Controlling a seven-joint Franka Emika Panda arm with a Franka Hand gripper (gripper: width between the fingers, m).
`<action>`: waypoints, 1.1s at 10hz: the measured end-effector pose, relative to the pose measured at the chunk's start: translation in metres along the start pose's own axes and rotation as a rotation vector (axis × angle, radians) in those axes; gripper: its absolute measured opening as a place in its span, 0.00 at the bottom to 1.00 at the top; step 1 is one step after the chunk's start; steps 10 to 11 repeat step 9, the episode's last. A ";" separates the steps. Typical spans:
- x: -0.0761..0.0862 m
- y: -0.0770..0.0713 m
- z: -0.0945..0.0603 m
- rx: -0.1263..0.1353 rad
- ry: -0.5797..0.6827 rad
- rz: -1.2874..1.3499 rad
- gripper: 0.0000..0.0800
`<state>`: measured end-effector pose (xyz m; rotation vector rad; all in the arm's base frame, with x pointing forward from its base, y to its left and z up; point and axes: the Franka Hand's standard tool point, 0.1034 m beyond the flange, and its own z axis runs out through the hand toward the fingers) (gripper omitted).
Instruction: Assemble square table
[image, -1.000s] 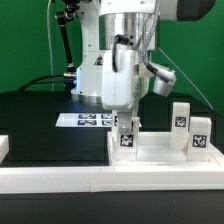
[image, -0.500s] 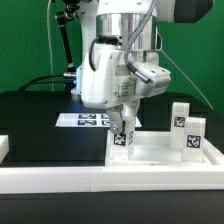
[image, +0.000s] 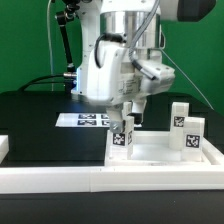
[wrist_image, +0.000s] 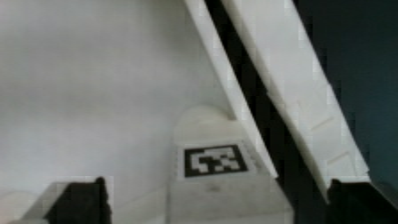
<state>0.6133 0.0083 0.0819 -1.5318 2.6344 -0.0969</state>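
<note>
The square table top (image: 160, 152) is a white slab with a raised rim, lying at the exterior view's right against the front rail. One white leg (image: 125, 136) with a tag stands upright at its near-left corner. My gripper (image: 128, 117) hangs right over this leg. In the wrist view the leg (wrist_image: 217, 150) stands on the slab (wrist_image: 89, 90) between my two dark fingertips (wrist_image: 80, 203), which are wide apart and do not touch it. The gripper (wrist_image: 217, 206) is open. Two more tagged legs (image: 180, 115) (image: 194, 136) stand at the slab's right.
The marker board (image: 85, 120) lies on the black table behind the slab's left edge. A long white rail (image: 80, 178) runs along the front. A small white block (image: 3, 147) sits at the far left. A green wall is behind.
My wrist has turned about its vertical axis above the corner leg. The leg stays at about the same spot on the slab.
</note>
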 end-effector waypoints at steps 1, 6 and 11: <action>-0.008 0.002 -0.013 0.008 -0.022 -0.011 0.80; -0.015 0.008 -0.022 0.010 -0.035 -0.046 0.81; -0.015 0.008 -0.021 0.009 -0.034 -0.060 0.81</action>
